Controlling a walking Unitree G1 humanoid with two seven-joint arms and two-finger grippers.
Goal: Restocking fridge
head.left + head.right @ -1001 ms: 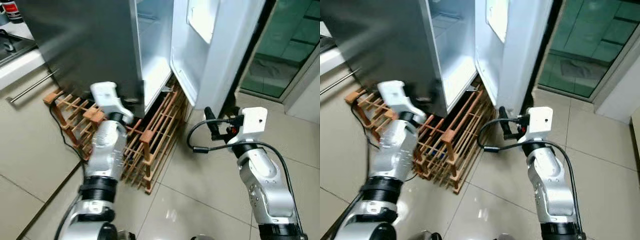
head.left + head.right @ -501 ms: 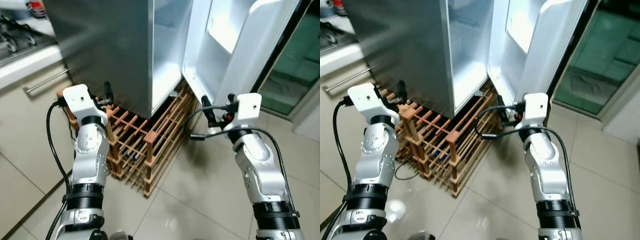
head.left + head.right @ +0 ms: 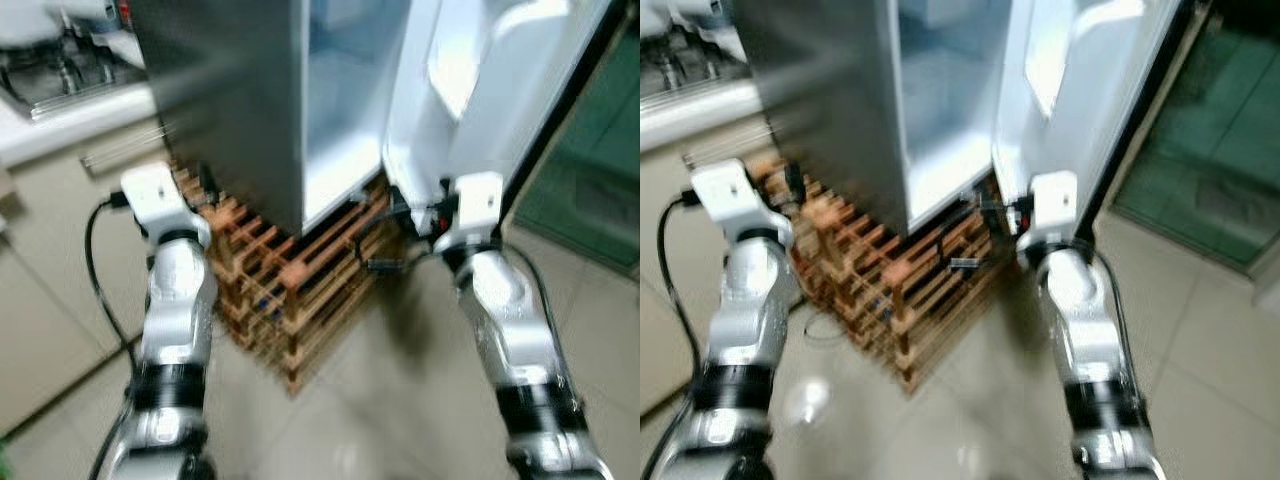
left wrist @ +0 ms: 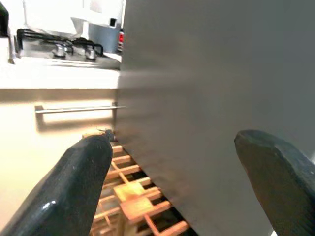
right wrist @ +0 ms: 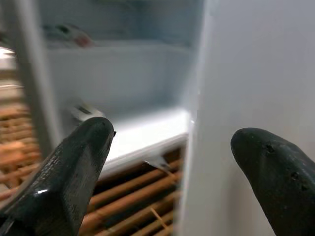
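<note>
The grey fridge (image 3: 230,100) stands ahead with its white door (image 3: 490,90) swung open on the right and a bare white interior (image 3: 350,90) between them. My left gripper (image 3: 204,180) is beside the fridge's grey side wall, open and empty; the left wrist view shows its fingers (image 4: 74,182) spread before that wall (image 4: 206,98). My right gripper (image 3: 400,207) hovers at the lower edge of the open door, open and empty. In the right wrist view its fingers (image 5: 69,172) frame a white lower shelf (image 5: 142,128).
A wooden slatted rack (image 3: 290,280) lies on the tiled floor against the fridge's base, between my arms. A counter with a gas hob (image 3: 60,85) and a bar handle (image 3: 120,152) is on the left. Green glass doors (image 3: 590,190) are to the right.
The whole picture has shifted and blurred as the camera moved. My left gripper drew back from the fridge's lower corner to its side wall. The right gripper sits closer to the door's lower edge.
</note>
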